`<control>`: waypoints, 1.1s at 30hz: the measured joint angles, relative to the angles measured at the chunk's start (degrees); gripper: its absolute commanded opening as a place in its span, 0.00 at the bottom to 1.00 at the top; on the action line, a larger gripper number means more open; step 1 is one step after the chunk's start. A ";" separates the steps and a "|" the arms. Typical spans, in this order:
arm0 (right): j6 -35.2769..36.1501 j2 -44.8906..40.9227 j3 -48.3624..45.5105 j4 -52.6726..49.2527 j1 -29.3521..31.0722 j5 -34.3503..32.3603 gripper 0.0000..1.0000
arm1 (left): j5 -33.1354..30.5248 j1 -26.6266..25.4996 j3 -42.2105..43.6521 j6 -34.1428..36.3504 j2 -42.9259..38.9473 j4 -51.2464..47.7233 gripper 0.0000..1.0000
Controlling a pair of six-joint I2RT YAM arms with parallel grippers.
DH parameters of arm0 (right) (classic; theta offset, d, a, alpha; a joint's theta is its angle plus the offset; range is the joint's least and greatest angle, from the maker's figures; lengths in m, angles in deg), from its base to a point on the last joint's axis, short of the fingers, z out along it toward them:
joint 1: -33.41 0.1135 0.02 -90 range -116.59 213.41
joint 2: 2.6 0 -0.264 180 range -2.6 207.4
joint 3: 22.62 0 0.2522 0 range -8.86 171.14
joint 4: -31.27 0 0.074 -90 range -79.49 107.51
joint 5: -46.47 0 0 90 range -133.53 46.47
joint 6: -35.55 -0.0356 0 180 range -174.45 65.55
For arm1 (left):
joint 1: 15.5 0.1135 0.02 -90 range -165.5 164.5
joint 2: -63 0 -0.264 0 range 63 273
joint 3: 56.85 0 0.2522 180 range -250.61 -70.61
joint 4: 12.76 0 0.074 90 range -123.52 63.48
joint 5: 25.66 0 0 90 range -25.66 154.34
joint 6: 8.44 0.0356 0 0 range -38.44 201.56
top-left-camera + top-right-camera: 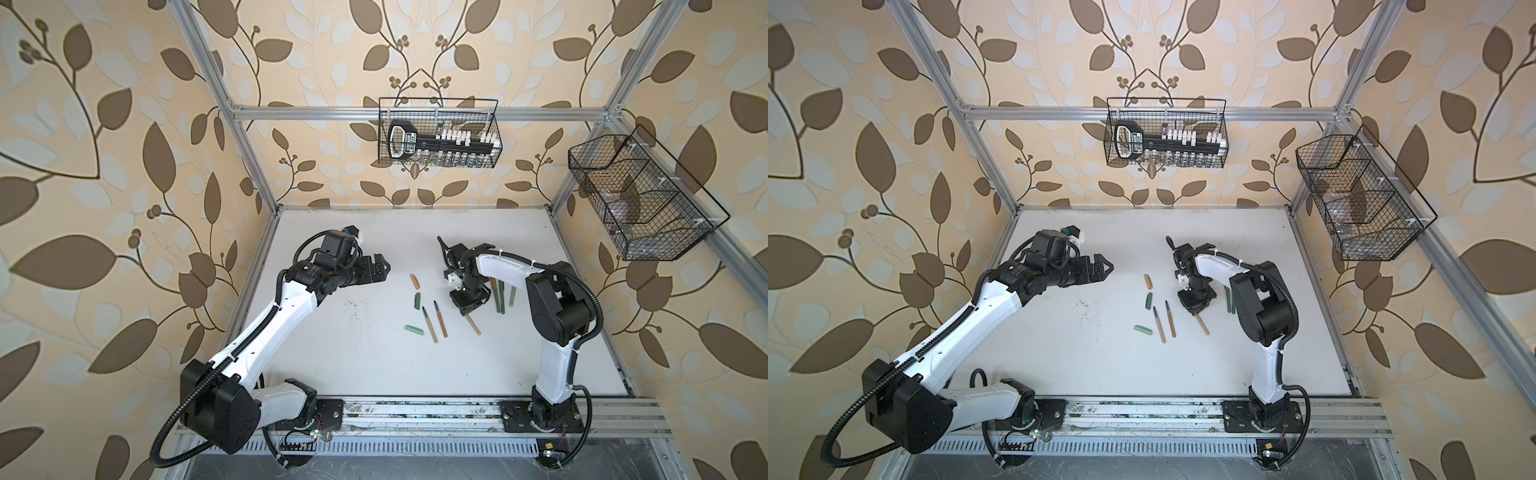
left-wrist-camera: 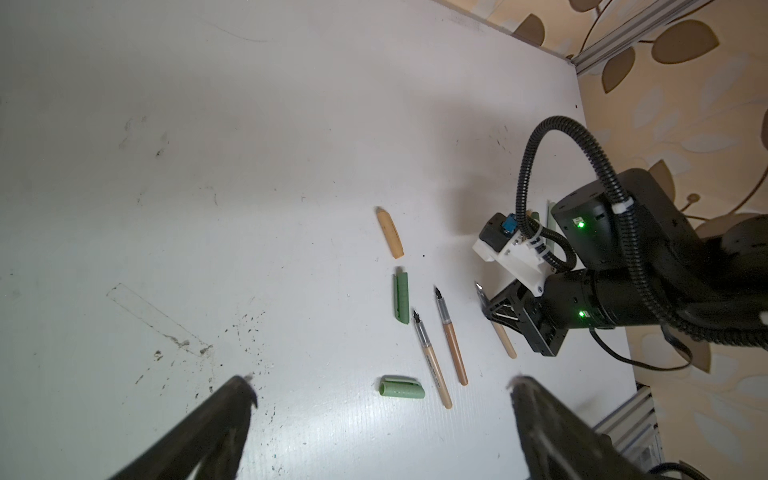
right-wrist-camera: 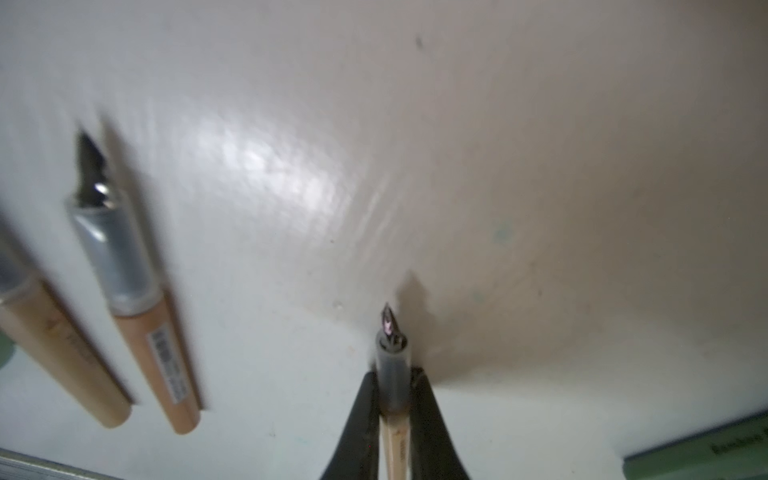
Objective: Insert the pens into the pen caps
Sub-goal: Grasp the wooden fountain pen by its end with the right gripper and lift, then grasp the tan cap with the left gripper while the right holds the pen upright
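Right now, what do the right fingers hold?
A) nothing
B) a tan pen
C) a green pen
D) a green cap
B: the right wrist view shows the right fingers pinching a tan pen at the base of its grey section.

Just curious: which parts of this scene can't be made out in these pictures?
- Tan wood-coloured pen in the right claw: in both top views the claw covers its front; the right wrist view's edge cuts its barrel.
- Dark green pen: partly behind the right arm in both top views.
- Green printed thing: cut by the right wrist view's corner, lettering blurred.
- Black wire basket on the side wall: contents too small, behind mesh.
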 measured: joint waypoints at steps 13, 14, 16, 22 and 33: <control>-3.02 -3.08 -4.26 3.50 0.57 3.72 0.40 | 1.53 -9.77 -1.90 -4.87 19.21 4.92 0.98; -3.26 -4.11 -5.77 3.61 0.63 3.74 0.40 | 1.66 -9.77 -3.72 -5.20 21.64 4.79 0.97; -3.72 -5.95 -8.44 3.63 0.92 3.69 0.38 | 1.97 -9.70 -7.85 -5.64 26.03 4.57 0.94; -5.38 -8.52 -12.37 3.28 4.44 3.39 0.30 | 3.23 -9.22 -18.29 -8.70 36.72 5.81 0.79; -8.26 -8.74 -12.94 3.43 5.40 2.27 0.13 | 5.68 -6.32 -18.86 -14.58 44.63 9.33 0.68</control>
